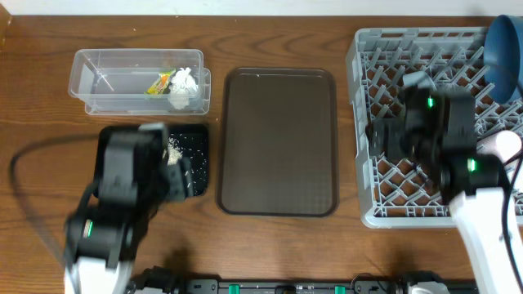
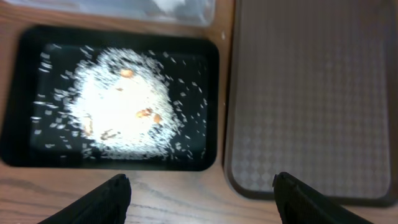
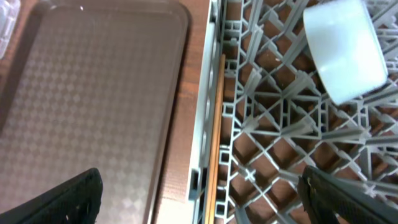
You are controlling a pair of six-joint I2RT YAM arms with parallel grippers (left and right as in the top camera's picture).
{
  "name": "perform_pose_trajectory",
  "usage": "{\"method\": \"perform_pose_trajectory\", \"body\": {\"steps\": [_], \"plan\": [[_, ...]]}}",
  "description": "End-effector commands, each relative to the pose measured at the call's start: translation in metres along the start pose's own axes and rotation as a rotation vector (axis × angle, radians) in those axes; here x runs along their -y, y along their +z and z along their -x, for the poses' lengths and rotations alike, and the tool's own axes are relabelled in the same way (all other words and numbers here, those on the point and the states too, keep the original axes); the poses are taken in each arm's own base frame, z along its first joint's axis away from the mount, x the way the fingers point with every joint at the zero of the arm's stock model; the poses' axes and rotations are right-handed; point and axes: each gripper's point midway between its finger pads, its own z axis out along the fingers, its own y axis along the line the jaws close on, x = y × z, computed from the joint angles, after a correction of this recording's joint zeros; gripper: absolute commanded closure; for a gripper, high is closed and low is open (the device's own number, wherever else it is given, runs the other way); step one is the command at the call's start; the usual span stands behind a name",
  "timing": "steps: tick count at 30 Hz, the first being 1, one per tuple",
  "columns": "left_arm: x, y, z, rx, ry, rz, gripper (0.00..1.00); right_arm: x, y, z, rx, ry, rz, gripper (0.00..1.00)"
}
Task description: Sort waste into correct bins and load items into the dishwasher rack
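The grey dishwasher rack (image 1: pixel 384 214) stands at the right. The dark blue plate (image 1: pixel 505 51) stands in its far corner. A white cup (image 3: pixel 345 48) lies in the rack, and a wooden chopstick (image 3: pixel 216 137) lies along its left inner wall. The clear tub (image 1: pixel 106 80) holds the orange wrapper (image 1: pixel 158 82) and white tissue (image 1: pixel 184 85). The black tray (image 2: pixel 18 93) holds the rice scraps (image 2: pixel 118 106). My left gripper (image 2: pixel 202 193) is open and empty over the black tray. My right gripper (image 3: pixel 202 193) is open and empty above the rack's left edge.
The brown serving tray (image 1: pixel 279 140) lies between the bins and the rack, and shows in both wrist views (image 2: pixel 311 93) (image 3: pixel 93 93). A pale rounded thing (image 1: pixel 500 147) shows past my right arm in the rack. Black cable loops at the table's left front.
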Motion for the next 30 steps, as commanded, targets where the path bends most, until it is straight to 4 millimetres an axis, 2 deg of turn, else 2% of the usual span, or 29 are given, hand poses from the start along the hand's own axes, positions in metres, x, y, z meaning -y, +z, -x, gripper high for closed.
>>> {"method": "perform_pose_trajectory", "body": {"steps": [1, 5, 10, 16, 30], "plan": [[-0.010, -0.019, -0.003, 0.104, -0.035, 0.023, 0.24, 0.005, -0.014, -0.016, 0.060, 0.022, -0.010, 0.01], [-0.010, -0.044, -0.002, 0.212, -0.038, -0.005, 0.23, 0.004, -0.025, -0.034, 0.089, 0.018, -0.007, 0.01], [-0.010, -0.057, -0.004, 0.264, -0.040, -0.019, 0.23, 0.004, -0.030, -0.057, 0.026, 0.026, -0.011, 0.01], [-0.010, -0.057, -0.004, 0.262, -0.040, -0.018, 0.23, 0.005, -0.027, -0.072, -0.039, 0.034, -0.014, 0.01], [-0.010, -0.057, -0.004, 0.262, -0.040, -0.018, 0.23, 0.008, -0.027, -0.075, -0.052, 0.034, -0.034, 0.01]]}}
